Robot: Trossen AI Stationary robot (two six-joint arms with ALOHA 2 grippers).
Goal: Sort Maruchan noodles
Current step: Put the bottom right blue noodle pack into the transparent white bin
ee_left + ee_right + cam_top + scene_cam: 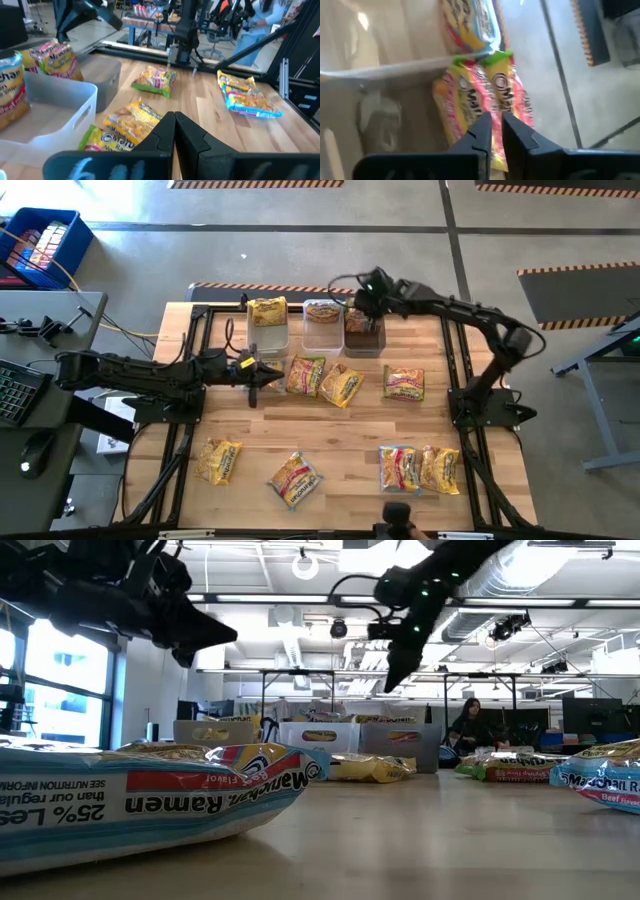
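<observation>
Up at 12 o'clock on the table (350, 430) sit three bins (323, 326) in a row (each with packets inside). Right claw (362, 308) hangs over the dark bin (363, 340), its fingers pressed almost together and holding a yellow-and-pink packet (490, 95). Left claw (262, 375) is pressed together too, near 9 o'clock beside a yellow packet (305, 375). More packets (404, 382) lie scattered, some at 6 o'clock.
</observation>
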